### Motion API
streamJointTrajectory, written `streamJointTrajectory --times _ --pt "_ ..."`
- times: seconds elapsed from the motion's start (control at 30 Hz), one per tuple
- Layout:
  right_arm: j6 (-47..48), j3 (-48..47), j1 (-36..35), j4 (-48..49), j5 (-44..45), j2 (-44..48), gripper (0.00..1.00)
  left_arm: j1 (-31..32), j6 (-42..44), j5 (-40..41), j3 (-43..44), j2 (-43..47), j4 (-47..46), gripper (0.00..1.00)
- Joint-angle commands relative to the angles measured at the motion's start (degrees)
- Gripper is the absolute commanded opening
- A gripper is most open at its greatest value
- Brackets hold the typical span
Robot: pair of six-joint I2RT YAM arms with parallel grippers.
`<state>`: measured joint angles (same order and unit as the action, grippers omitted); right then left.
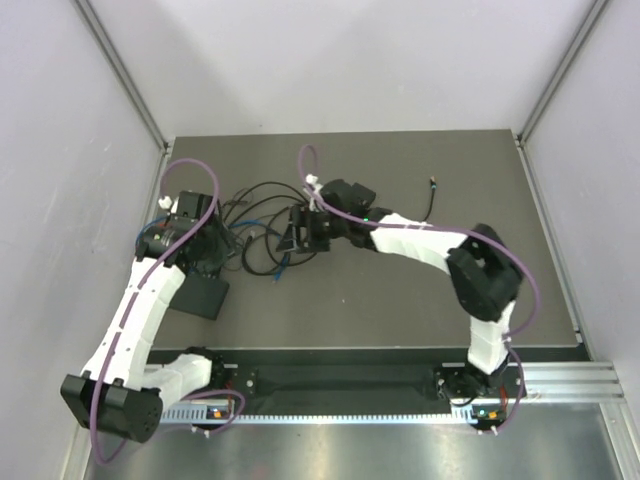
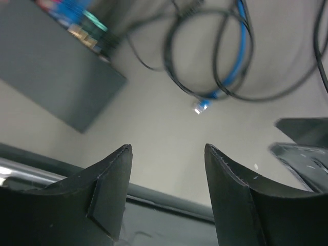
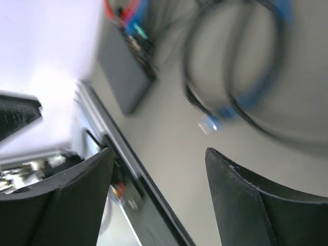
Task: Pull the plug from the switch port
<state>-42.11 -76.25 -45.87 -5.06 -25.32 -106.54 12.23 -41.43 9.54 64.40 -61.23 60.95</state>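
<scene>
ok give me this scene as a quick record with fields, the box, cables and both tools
switch: flat matte-black rectangular box, lying on the grey table
box edge: blue and red leads meet it, blurred
loose end: blue cable's clear plug, lying free on the table, apart from the box
left tool: open, empty
right tool: open, empty

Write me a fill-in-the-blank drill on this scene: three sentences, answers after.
1. The left gripper and the right gripper both stand ___, with nothing between their fingers.
2. The cable that ends in the loose clear plug on the table is ___ in colour.
3. In the top view, the flat black box lies on the table's ___ side.
Missing words: open; blue; left.
</scene>
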Motion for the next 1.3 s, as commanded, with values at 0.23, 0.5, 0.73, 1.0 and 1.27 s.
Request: streamJointTrajectory --times 0.23,0.5,0.73,1.0,1.27 --pt "-8.6 -27.2 -6.4 15.8 -1.2 -23.4 0.60 -0.6 1.3 12.8 3.8 1.8 4.6 0.62" --pt "-11.9 -37.8 -7.5 12.5 6.2 -33.6 0.47 -0.7 2.0 9.5 2.7 4.4 5.3 0.62" --pt "-12.1 -42.1 -8.9 9.5 9.1 -37.8 0.42 -0.7 3.7 4.6 2.0 8.9 2.4 0.59" --pt "-12.8 -40.2 -9.9 8.9 11.9 -38.3 0.52 -0.7 5.0 4.4 1.4 9.9 3.0 0.59" --pt "-12.7 -42.9 -9.9 9.2 13.5 -42.0 0.43 -0.7 6.8 5.0 3.1 9.6 3.8 0.59"
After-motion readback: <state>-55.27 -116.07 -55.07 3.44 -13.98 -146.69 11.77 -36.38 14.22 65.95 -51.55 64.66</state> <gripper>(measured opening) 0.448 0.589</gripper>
